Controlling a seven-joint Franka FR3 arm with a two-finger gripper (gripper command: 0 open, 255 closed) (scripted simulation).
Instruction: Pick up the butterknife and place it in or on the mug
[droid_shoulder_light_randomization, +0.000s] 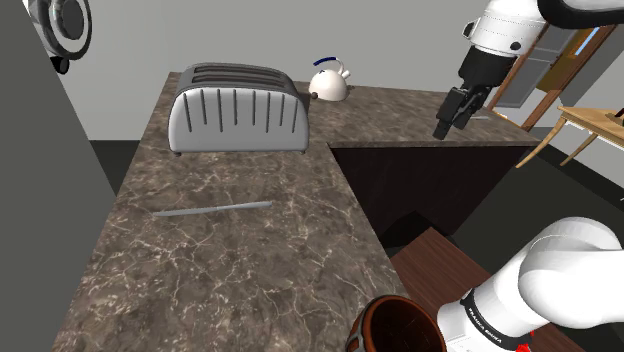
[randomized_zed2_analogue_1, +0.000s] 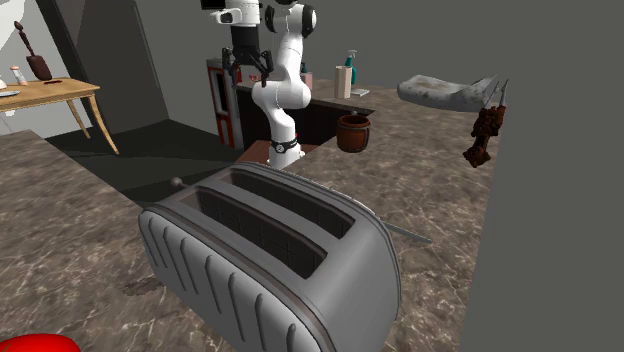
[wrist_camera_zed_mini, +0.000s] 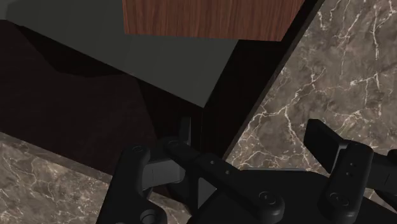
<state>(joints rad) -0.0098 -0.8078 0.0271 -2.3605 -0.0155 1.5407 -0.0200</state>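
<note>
Shoulder view puts the butterknife (droid_shoulder_light_randomization: 213, 209) flat on the dark marbled surface (droid_shoulder_light_randomization: 250, 280), a thin grey strip lying crosswise in front of the silver toaster (droid_shoulder_light_randomization: 238, 120) and apart from it. The brown mug (droid_shoulder_light_randomization: 400, 325) stands at that view's bottom edge, just beside the white arm's base and well apart from the butterknife. Up at the shoulder view's right, the black end effector (droid_shoulder_light_randomization: 447, 122) hangs tilted above the far leg of the L-shaped surface, well away from both the butterknife and the mug. A white kettle (droid_shoulder_light_randomization: 330, 80) with a blue handle sits at the back, beyond the toaster. From the wrist view the two fingers (wrist_camera_zed_mini: 323, 140) stand wide apart, and past them I can see the marbled top's edge, a dark cabinet front and a reddish wooden panel (wrist_camera_zed_mini: 210, 18). Looking over the toaster in the second exterior view, the mug sits by the surface's edge near the arm's base, and a sliver of the butterknife pokes out past the toaster's end.
</note>
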